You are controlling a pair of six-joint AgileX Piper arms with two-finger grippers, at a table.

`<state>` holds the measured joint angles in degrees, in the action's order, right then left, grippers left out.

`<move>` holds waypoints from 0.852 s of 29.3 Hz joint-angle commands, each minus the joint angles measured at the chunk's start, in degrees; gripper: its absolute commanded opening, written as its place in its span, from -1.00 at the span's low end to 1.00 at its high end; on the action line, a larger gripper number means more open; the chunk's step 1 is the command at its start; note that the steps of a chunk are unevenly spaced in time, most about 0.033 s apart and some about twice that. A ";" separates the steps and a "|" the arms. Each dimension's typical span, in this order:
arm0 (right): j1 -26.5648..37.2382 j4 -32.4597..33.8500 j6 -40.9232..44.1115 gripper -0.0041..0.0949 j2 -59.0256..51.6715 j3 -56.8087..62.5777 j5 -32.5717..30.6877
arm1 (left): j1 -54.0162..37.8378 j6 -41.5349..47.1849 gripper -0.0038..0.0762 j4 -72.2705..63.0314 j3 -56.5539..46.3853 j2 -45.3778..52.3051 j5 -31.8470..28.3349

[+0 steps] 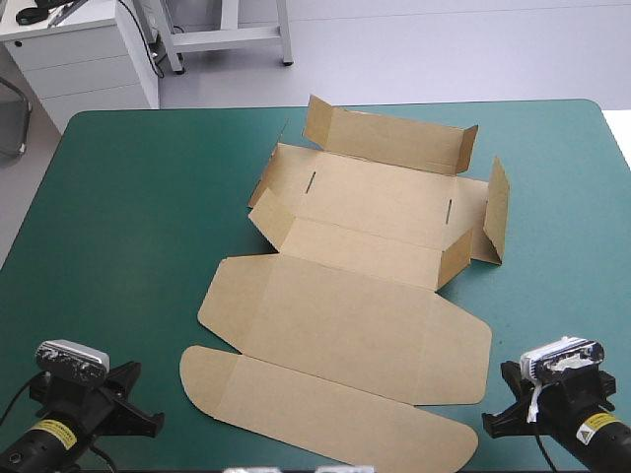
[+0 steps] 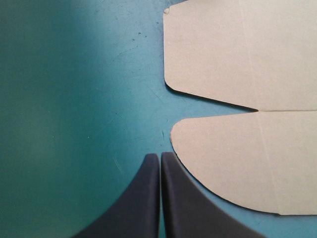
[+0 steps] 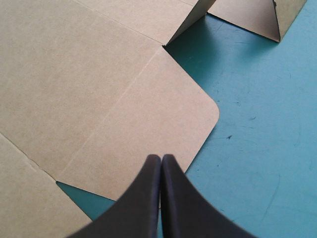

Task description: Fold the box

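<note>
The brown box (image 1: 365, 266) lies in the middle of the teal-green table, its far half with walls partly raised, its lid panel and rounded front flap flat toward me. My left gripper (image 1: 138, 414) is shut near the front left corner, beside the rounded flap's end (image 2: 237, 163), touching nothing. My right gripper (image 1: 498, 419) is shut at the front right, just off the lid's rounded corner (image 3: 163, 114). In the left wrist view the left gripper (image 2: 160, 157) hovers over bare cover; in the right wrist view the right gripper (image 3: 161, 159) sits over the lid's edge.
A raised side flap (image 1: 496, 209) of the box stands at its right end, also seen ahead of the right gripper as a raised flap (image 3: 257, 15). A white cabinet (image 1: 79, 49) stands beyond the table's far left corner. Bare teal-green cover (image 1: 118, 227) stretches left of the box.
</note>
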<state>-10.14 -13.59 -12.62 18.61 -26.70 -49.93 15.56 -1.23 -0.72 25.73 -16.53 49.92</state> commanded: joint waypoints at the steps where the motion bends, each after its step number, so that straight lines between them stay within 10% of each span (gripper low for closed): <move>1: 0.10 -1.06 -0.25 -0.96 0.47 -1.42 3.46 | -0.02 0.01 -0.92 -0.78 1.59 -0.79 -3.78; 25: 0.10 -1.79 -0.25 -0.74 0.47 -1.42 3.24 | -0.02 0.01 -0.92 -0.78 1.59 -0.79 -3.78</move>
<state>-10.14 -14.42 -12.62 18.61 -26.70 -49.93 15.56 -1.23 -0.72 25.73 -16.53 49.78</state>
